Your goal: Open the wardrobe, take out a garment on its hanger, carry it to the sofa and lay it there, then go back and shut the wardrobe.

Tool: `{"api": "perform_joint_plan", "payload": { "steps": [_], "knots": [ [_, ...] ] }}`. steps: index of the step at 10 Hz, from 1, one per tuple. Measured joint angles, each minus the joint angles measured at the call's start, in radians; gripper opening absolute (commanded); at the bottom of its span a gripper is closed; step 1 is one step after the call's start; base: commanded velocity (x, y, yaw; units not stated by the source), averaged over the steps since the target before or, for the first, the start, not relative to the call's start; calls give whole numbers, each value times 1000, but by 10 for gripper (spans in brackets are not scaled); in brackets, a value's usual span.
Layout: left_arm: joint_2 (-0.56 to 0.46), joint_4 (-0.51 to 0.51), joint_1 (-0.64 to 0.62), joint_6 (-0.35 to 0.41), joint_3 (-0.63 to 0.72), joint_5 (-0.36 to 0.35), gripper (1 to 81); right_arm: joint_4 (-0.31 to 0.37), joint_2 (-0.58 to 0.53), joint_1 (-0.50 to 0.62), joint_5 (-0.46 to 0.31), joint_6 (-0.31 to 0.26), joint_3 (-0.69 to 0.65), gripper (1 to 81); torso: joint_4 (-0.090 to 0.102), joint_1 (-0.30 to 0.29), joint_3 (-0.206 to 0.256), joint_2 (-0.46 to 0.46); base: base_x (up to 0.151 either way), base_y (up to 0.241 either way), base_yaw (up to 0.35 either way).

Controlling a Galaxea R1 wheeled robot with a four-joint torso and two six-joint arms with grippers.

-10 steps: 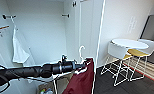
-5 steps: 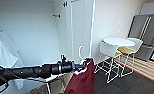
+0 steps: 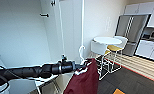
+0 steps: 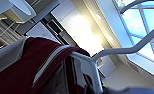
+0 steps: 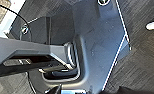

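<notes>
My left arm reaches in from the left of the head view, and my left gripper (image 3: 78,67) is shut on the thin white hanger (image 3: 81,53) just below its curved hook. The dark red garment (image 3: 84,79) hangs from it, with a white trim at the collar, in front of my body. In the left wrist view the hanger (image 4: 92,62) shows close up, its white bar running over the red garment (image 4: 20,75) with its striped collar edge. The right wrist view looks down on my own dark base and grey carpet.
Tall white panels (image 3: 68,27) stand ahead on the left. A round white table (image 3: 107,40) with white wire-legged chairs (image 3: 99,49) stands at centre right. A steel fridge (image 3: 132,32) and white kitchen cabinets (image 3: 150,49) are at far right. Dark carpet (image 3: 133,82) lies ahead on the right.
The camera has swung to the right: the white shirt at the left has left the picture, and the fridge and cabinets have come in. The garment stays held on its hanger.
</notes>
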Motion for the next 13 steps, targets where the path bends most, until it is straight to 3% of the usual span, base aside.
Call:
{"api": "perform_joint_plan", "payload": {
  "steps": [13],
  "knots": [
    [-9,4,3,7,35,-1,10,0,5,-4,1,0,-1,811,0,-1,0,0,0,0,-241]
  ]
}}
